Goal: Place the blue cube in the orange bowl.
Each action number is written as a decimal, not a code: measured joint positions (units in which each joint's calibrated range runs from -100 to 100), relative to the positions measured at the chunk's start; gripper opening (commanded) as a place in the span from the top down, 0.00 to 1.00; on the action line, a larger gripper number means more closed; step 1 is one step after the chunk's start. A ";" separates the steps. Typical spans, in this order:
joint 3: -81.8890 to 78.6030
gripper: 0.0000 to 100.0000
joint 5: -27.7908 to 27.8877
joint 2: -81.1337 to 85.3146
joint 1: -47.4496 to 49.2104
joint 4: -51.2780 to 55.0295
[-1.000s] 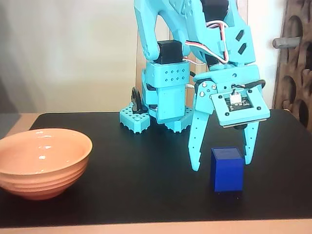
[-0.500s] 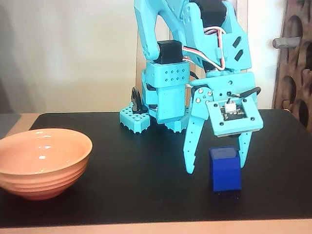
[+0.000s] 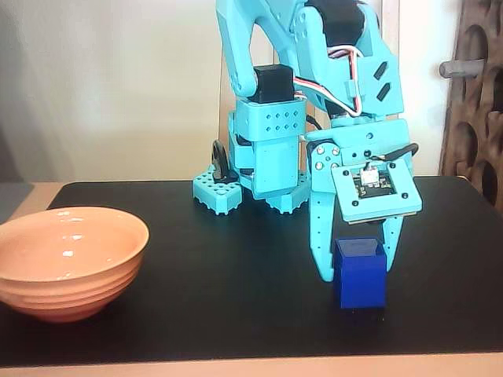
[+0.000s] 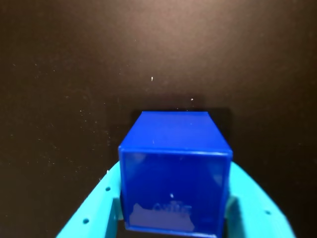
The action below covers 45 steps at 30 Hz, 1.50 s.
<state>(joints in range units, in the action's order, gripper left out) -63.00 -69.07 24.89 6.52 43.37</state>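
Fixed view: a black table top point(image 3: 157, 314) fills the lower half of the scene, and the light turquoise robot arm point(image 3: 314, 78) rises from its base at the back, folding forward and down toward the right side of the picture. At the left edge sits the orange bowl point(image 3: 69, 259), wide and glossy, with ridged rings around its outer wall and nothing visible inside it. Well apart from the bowl, at the right of this view, the blue cube point(image 3: 360, 273) rests on the black surface, its underside meeting a faint reflection. The gripper point(image 3: 357, 263) hangs over it with fingers pointing down, one finger against the cube's left face and the other behind its right upper corner, so the cube stands between them. In the wrist view the cube point(image 4: 174, 176) fills the lower middle, and a turquoise finger point(image 4: 94, 210) flanks each side, both drawn in tight to the cube's walls with no gap to be seen. The fingers appear closed in on the cube, pinching it while it sits on the table.
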 measured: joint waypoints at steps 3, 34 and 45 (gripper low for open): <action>0.00 0.86 0.00 0.00 0.00 0.00; 0.00 0.89 0.00 4.25 -0.84 0.00; 0.00 0.89 0.00 12.23 -1.13 0.00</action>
<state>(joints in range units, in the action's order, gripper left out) -63.00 -69.07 37.13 5.39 43.37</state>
